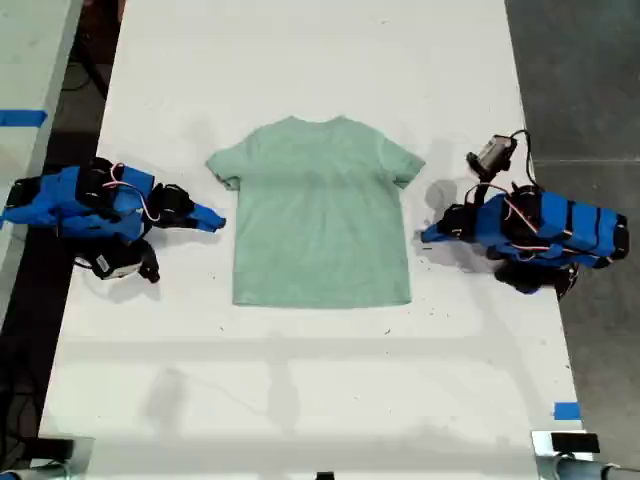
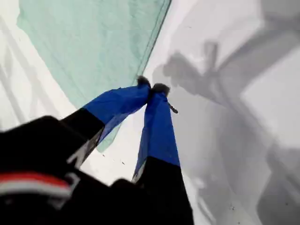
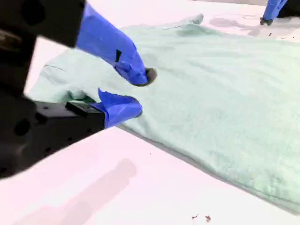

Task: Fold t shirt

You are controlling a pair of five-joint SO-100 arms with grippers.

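Note:
The pale mint-green t shirt (image 1: 320, 215) lies flat and spread out in the middle of the white table, neck toward the far edge. My first gripper (image 1: 427, 237) lies low just off the shirt's edge on the exterior view's right. Its tips are shut together (image 2: 152, 87) on nothing, beside the shirt (image 2: 93, 42). My second gripper (image 1: 218, 222) lies at the shirt's edge on the exterior view's left, below the sleeve. It stands open by a narrow gap (image 3: 138, 93) with nothing in it, beside the shirt (image 3: 225, 93) near the sleeve.
The white table (image 1: 300, 380) has bare surface on all sides of the shirt. A blue tape mark (image 1: 566, 410) sits near its front corner on the exterior view's right. Dark floor borders both long sides, and a second table with blue tape (image 1: 22, 117) shows at the exterior view's left.

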